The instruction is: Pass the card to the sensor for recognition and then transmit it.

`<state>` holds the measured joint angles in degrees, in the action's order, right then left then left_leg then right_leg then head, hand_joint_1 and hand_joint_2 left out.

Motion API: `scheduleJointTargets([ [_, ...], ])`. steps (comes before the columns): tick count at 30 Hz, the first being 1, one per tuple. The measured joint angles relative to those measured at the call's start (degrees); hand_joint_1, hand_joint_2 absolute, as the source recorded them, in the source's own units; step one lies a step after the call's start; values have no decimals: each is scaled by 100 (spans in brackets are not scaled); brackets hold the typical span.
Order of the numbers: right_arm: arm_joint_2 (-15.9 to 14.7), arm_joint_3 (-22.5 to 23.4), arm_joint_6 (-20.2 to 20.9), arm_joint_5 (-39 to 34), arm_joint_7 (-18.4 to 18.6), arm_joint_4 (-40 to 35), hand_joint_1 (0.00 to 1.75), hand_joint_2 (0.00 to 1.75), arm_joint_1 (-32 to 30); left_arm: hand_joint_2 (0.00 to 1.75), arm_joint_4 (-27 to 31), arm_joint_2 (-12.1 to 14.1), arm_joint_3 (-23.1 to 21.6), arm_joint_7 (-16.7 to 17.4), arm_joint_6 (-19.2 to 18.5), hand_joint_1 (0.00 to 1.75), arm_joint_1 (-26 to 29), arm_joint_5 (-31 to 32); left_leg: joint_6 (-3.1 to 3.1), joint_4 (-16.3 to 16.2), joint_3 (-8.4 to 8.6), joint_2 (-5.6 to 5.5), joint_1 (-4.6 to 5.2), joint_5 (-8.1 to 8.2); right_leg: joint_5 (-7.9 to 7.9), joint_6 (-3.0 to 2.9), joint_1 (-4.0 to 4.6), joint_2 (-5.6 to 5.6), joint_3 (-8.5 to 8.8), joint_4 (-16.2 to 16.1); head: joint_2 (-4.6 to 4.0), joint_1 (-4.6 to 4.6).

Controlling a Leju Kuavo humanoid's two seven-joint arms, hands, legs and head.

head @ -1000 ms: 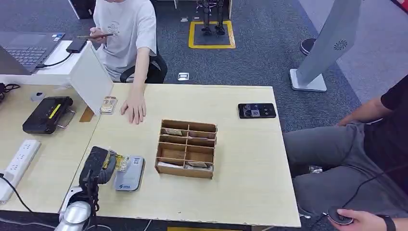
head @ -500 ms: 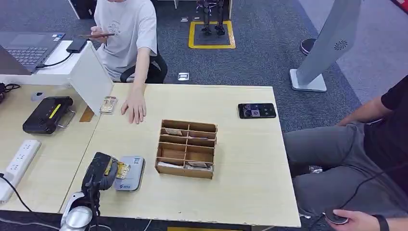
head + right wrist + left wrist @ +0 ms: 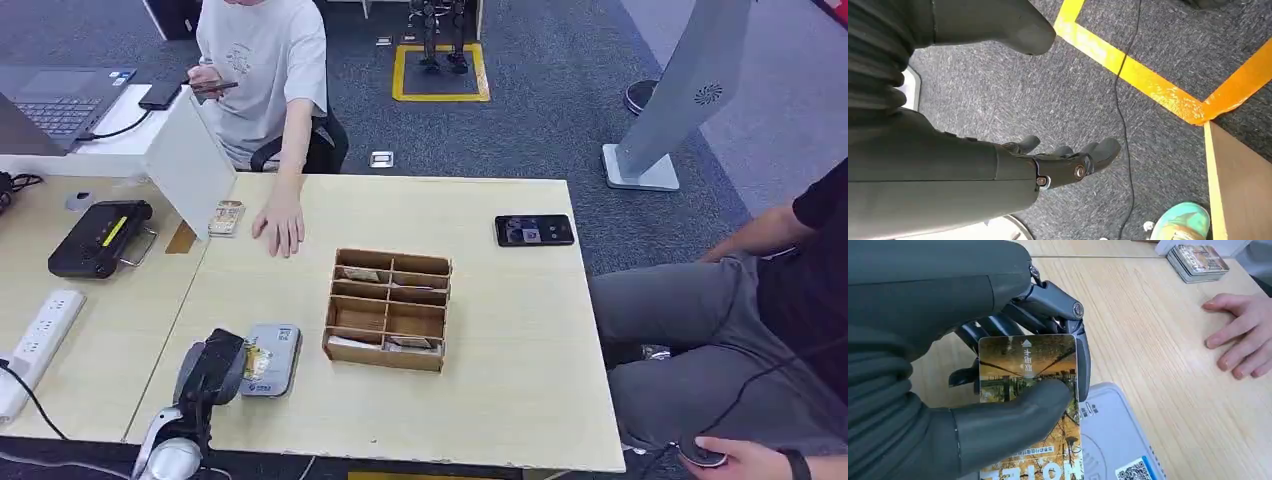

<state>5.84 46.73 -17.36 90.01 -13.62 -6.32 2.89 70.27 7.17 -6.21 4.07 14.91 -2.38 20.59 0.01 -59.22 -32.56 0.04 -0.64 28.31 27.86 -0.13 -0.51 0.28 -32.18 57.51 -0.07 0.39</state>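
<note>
Left hand (image 3: 973,390) pinching a card (image 3: 1028,390) over the grey sensor (image 3: 272,358) on the bench (image 3: 500,330). Right hand (image 3: 1058,160) hanging loose, fingers apart, empty. Divided wooden box (image 3: 388,308) holding a few cards.

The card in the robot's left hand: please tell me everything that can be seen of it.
The card is thin and glossy, printed with a golden autumn-tree photo, white characters and an arrow. The left hand pinches it flat between the thumb and the dark fingers, just over the grey sensor at the table's near edge.
</note>
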Motion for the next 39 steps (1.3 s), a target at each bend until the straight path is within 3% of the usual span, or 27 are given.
scheduleJointTargets([
  [7,0,0,-118,0,-66,2,0,175,-29,175,-66,-48,-13,-70,59,175,102,66,0,1,10,-10,0,-1,0,0,0,-14,16,0,0,0],
  [12,-2,-18,-122,0,-107,35,0,175,-45,175,238,-76,6,-499,-284,175,236,-864,1,0,16,-10,0,-1,0,0,0,-15,19,0,0,0],
  [16,-7,-28,-122,0,-114,39,0,175,-45,175,465,-111,20,-549,-361,175,318,-1027,3,0,15,-8,0,-3,-1,0,0,-13,17,0,0,0],
  [21,-13,-70,-114,0,-151,39,0,175,-52,175,953,-131,43,-1275,-643,175,408,-1996,6,-1,7,-9,-1,-5,-1,0,0,-14,9,0,0,0],
  [25,-17,-125,-39,0,-109,24,0,175,-46,175,1594,-64,44,-1510,-708,175,181,-2122,2,-1,4,-10,-2,-8,-2,-1,0,-15,6,0,0,0],
  [29,-17,-203,33,0,-98,-11,0,175,-23,175,1976,121,44,-1790,-512,175,-323,-1819,-1,-1,5,-12,-4,-11,-6,-1,1,-17,7,2,0,0],
  [35,-15,-411,129,0,-72,-98,0,175,14,175,2183,457,65,-2094,160,175,-1054,-834,-1,-1,4,-12,-6,-18,-11,-4,7,-16,6,4,0,0],
  [36,-15,-434,131,0,-72,-109,0,175,16,175,2200,508,65,-2157,358,175,-1125,-555,-1,-1,4,-11,-5,-18,-11,-4,7,-14,6,4,0,0],
  [39,-17,-586,238,0,-87,-136,0,175,19,175,2203,801,63,-2358,1319,175,-1368,1200,-1,-1,1,-3,-8,-18,-11,-4,11,-7,-3,4,0,2],
])
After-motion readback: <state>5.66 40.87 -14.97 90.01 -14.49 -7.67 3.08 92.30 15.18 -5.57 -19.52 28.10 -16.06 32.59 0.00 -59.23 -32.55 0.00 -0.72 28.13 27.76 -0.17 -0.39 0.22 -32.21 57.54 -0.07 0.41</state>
